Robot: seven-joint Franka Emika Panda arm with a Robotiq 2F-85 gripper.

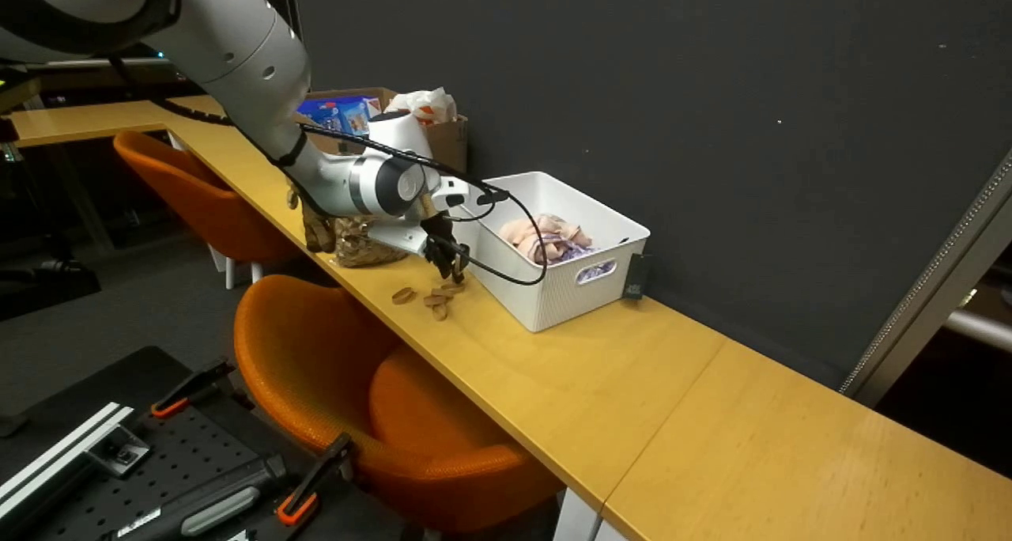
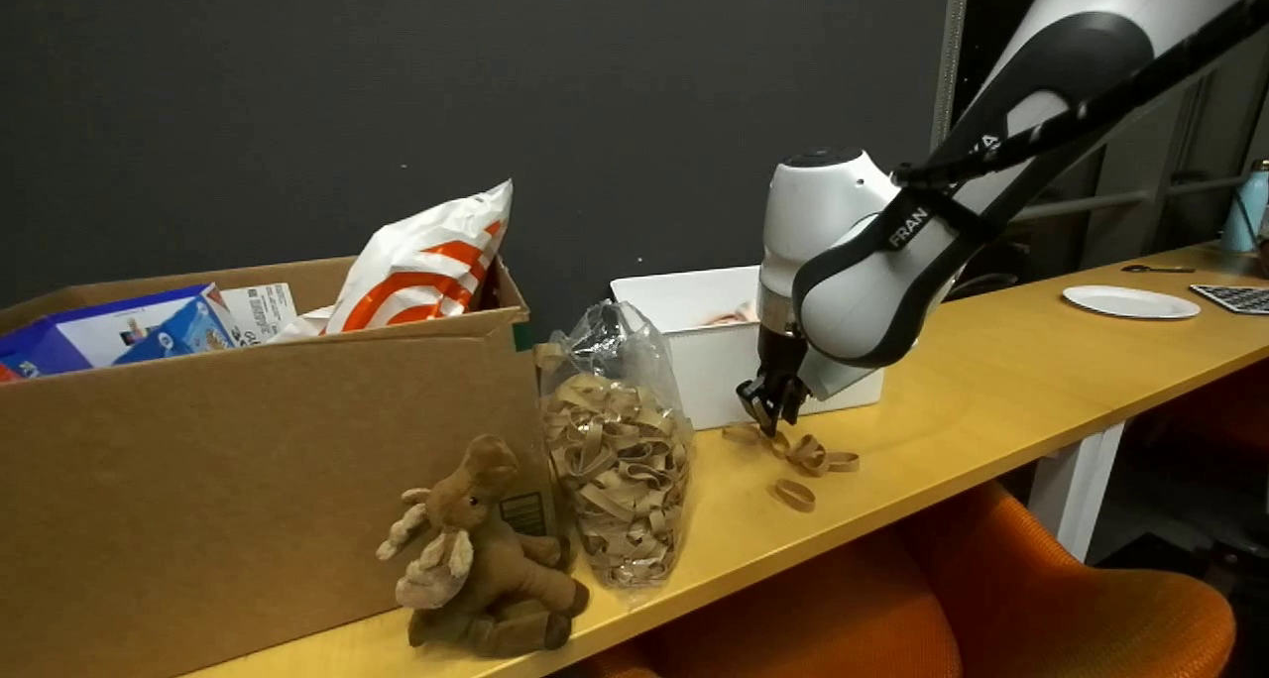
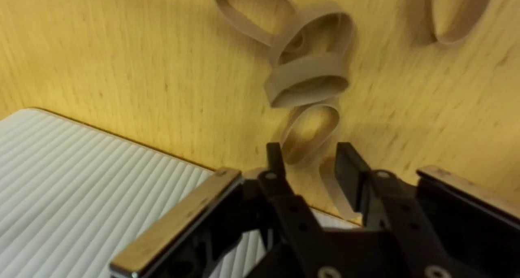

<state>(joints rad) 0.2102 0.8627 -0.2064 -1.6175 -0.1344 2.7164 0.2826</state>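
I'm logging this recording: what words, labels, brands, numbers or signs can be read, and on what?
"FRAN": robot arm.
"A", apparently, partly covered: higher on that arm.
Too small or blurred: dark tag on the white bin; blue package and white label in the cardboard box; that box's printed square; sticker on a black tool.
White bag: curved orange marks, no legible letters.
Tan bands: no lettering visible.

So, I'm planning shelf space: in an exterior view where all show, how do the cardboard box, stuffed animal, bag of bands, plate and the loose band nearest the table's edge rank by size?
Cardboard box
Bag of bands and stuffed animal: too alike to rank
Plate, though farther back
Loose band
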